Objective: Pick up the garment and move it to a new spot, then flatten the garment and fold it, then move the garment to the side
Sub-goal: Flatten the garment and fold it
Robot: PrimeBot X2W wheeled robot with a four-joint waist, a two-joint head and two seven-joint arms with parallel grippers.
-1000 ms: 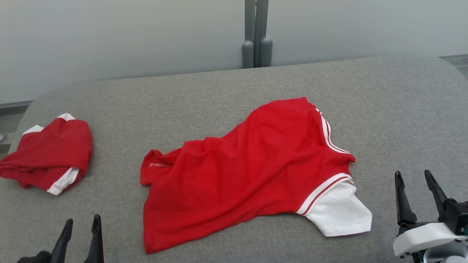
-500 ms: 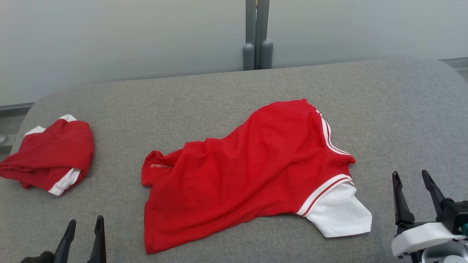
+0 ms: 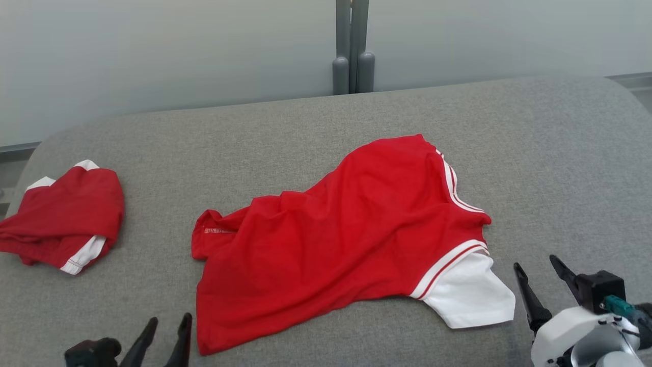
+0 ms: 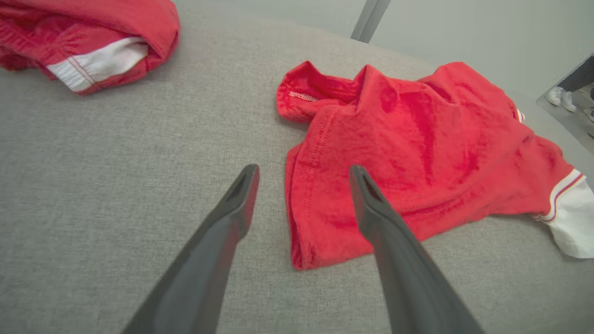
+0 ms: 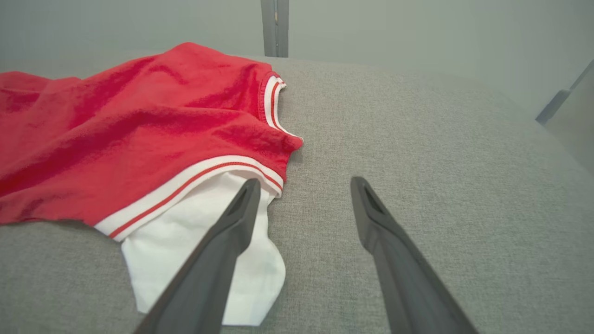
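Two grippers are held at opposite ends of the garment, a red shirt lying rumpled on the grey padded surface. Its long axis is judged to run from the near-left hem corner away to the right, towards the collar trim and the white sleeve.

The left gripper is seen just beside that hem corner, its fingers spread wide and nothing held. In the left wrist view the left gripper is shown astride the garment's left edge, with one finger over red cloth and the other over bare padding. The hem corner lies close beneath.

The right gripper is likewise spread and empty, just right of the white sleeve. In the right wrist view the right gripper is shown with one finger across the white sleeve and the other over padding to the right of the garment. Contact with the cloth is made by neither.

Neither arm is judged clearly nearer, since each end is matched by its own gripper. A two-handed pinch at hem and sleeve is therefore suggested.

A second garment, bunched up, is left well apart to the garment's left. A dark post is set beyond the garment. Both pieces of clothing are laid directly on the padding, inside nothing.
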